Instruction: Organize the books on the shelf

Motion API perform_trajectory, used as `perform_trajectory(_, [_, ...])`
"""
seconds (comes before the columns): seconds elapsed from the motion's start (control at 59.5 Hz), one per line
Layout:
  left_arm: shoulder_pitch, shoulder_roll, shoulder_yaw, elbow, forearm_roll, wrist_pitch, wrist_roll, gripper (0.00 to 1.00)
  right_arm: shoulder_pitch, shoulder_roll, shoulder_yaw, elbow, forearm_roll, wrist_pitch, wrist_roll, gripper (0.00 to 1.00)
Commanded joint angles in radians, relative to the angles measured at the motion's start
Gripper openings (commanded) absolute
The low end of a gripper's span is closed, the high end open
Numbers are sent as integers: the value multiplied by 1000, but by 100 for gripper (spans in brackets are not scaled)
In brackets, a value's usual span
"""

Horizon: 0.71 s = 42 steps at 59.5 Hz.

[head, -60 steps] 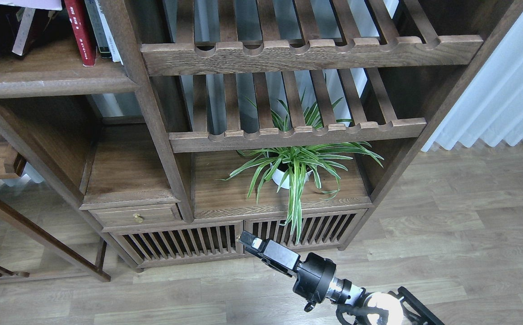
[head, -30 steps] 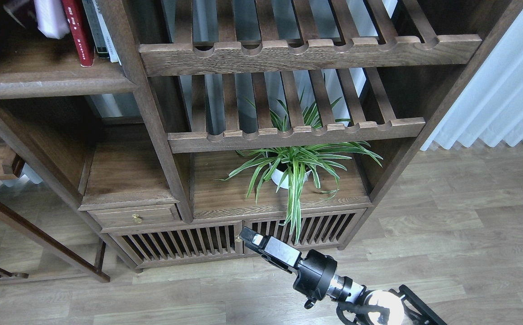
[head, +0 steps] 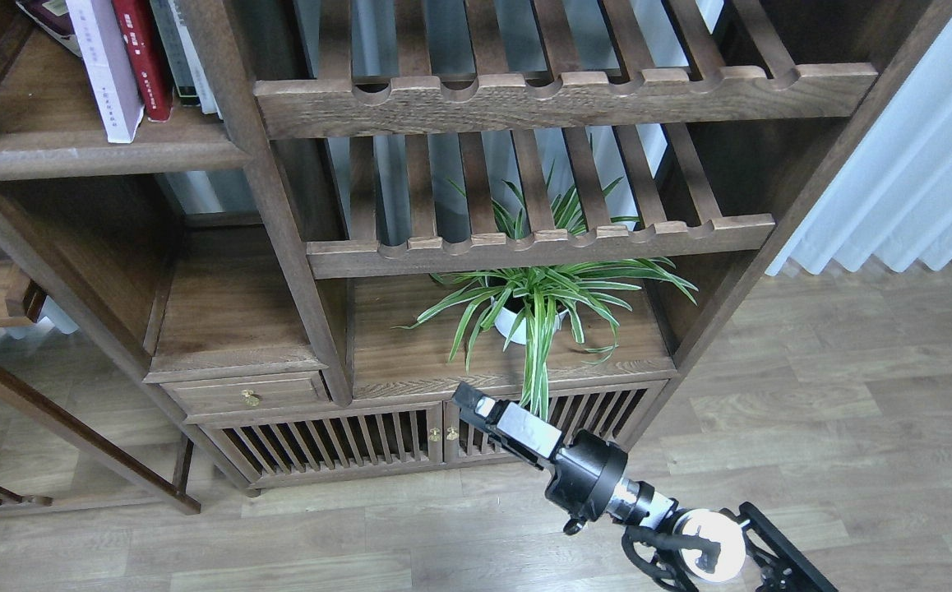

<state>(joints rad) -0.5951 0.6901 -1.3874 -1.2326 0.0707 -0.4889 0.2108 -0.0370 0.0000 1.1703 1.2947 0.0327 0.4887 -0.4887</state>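
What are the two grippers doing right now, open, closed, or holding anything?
Left gripper: not in view.
Right gripper: low in front of the bookcase, holding nothing; open or closed cannot be told.

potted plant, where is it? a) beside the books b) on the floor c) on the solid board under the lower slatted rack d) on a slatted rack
c: the potted plant stands on the solid board beneath the lower slatted rack.

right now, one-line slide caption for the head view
Lavender-white book and red book upright on the shelf, right tool low near the spider plant.
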Motion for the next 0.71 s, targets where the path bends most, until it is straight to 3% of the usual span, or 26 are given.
perform_trajectory(0.0, [136, -30, -2, -117, -49, 0, 1, 98, 14, 0, 6, 3, 1, 0, 0, 99])
perform_trajectory(0.185, [222, -130, 2, -149, -51, 0, 10, 98, 19, 0, 6, 6, 1, 0, 0, 99])
perform_trajectory(0.487, [509, -380, 137, -148, -45, 0, 7, 98, 25, 0, 6, 8, 3, 0, 0, 99])
perform_trajectory(0.689, [572, -481, 188, -126, -42, 0, 6, 98, 28, 0, 5, 8, 0, 0, 0, 99])
